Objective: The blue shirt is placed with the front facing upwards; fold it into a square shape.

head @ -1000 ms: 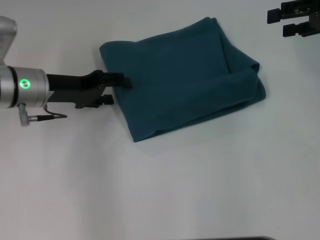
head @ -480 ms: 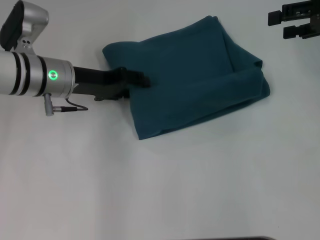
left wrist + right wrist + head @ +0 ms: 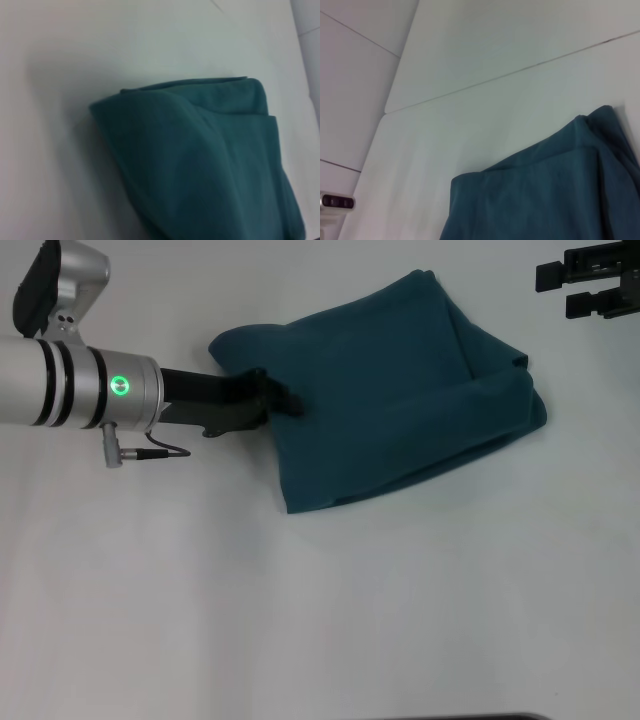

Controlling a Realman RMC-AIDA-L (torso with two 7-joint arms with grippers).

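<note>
Head view, left to right: the left gripper (image 3: 278,400), dark fingers on a silver arm with a green light, presses against the left edge of the blue shirt (image 3: 390,390); whether its jaws are parted or pinching cloth I cannot tell. The shirt is soft matte teal cotton, folded into a rough, rumpled rectangle on the smooth white table (image 3: 300,620), and it has slid slightly rightward since a second ago. No lettering shows. The right gripper (image 3: 590,285) hangs at the far right, jaws apart, holding nothing.
</note>
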